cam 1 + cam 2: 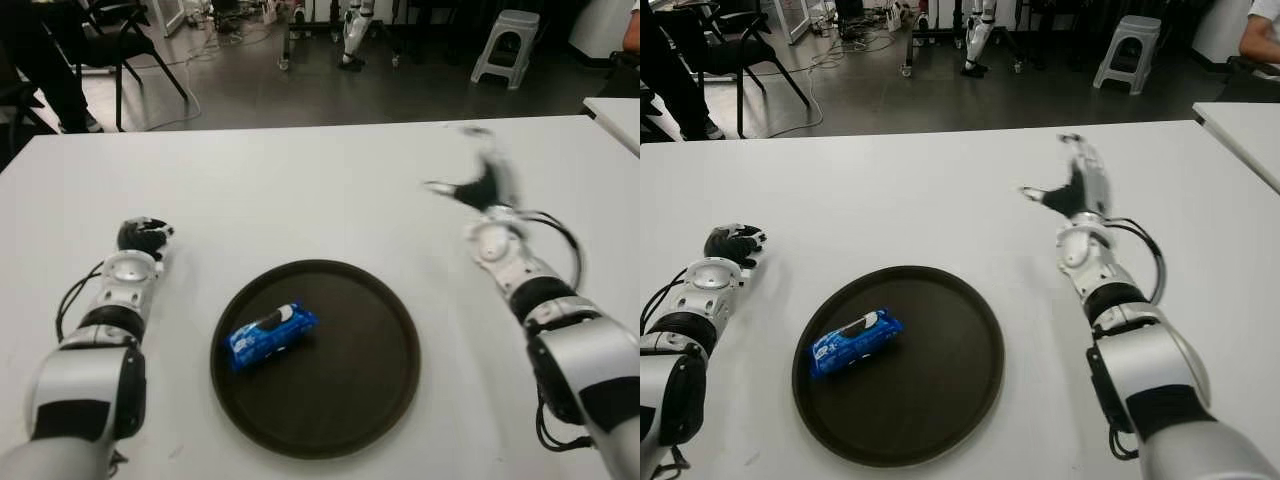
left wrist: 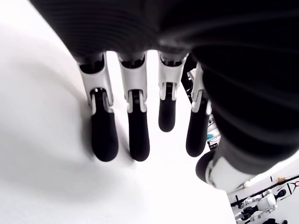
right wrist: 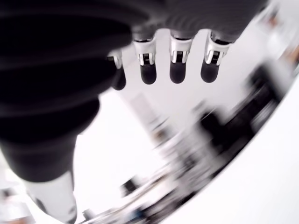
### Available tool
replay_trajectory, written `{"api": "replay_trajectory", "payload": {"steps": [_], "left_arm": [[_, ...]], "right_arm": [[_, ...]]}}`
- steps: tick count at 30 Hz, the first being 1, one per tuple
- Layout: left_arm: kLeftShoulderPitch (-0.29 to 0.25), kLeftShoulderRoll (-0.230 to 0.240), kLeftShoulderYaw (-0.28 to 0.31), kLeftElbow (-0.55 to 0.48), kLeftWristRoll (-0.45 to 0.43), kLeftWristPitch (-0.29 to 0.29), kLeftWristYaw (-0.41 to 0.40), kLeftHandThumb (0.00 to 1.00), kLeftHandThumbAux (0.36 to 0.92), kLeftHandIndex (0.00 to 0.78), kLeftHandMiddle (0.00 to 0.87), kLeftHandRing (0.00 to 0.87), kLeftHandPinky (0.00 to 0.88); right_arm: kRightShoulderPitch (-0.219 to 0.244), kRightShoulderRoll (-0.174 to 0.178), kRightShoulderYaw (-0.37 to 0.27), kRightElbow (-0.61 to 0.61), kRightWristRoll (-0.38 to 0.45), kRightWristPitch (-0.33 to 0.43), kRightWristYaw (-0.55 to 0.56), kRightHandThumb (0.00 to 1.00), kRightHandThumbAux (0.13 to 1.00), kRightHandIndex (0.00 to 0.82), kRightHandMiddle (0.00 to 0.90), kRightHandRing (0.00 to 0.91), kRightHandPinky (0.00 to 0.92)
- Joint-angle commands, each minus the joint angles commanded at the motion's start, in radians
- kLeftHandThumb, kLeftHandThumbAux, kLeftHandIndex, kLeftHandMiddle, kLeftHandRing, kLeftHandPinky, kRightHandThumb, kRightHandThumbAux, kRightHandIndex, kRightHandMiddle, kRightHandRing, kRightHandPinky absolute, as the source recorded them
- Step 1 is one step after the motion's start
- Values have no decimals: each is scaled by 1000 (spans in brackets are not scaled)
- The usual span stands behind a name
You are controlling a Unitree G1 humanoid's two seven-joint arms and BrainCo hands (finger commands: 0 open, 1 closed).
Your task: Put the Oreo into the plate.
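Observation:
A blue Oreo pack (image 1: 272, 334) lies inside the dark round plate (image 1: 370, 390), on its left half, with no hand touching it. My right hand (image 1: 478, 180) is raised above the white table to the right of the plate and farther back, its fingers (image 3: 178, 65) spread and holding nothing. My left hand (image 1: 142, 236) shows to the left of the plate, low by the table, with its fingers (image 2: 103, 135) extended and empty.
The white table (image 1: 330, 190) stretches all around the plate. Beyond its far edge are chairs (image 1: 110, 40), a grey stool (image 1: 508, 42) and floor cables. A second white table corner (image 1: 615, 112) sits at far right.

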Motion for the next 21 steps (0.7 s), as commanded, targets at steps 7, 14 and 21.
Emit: {"api": "replay_trajectory", "payload": {"steps": [7, 14, 21], "left_arm": [[9, 7, 5, 0, -10, -10, -12, 688, 720, 404, 235, 251, 267], [15, 13, 6, 2, -11, -17, -28, 690, 718, 408, 266, 293, 317], [17, 17, 0, 3, -6, -18, -38, 686, 719, 408, 229, 251, 266]], "right_arm": [[54, 6, -29, 8, 10, 48, 35, 342, 764, 0, 0, 0, 16], [46, 18, -69, 7, 37, 70, 140, 448, 761, 20, 44, 50, 84], [35, 20, -156, 8, 119, 113, 320, 504, 775, 101, 152, 176, 235]]}}
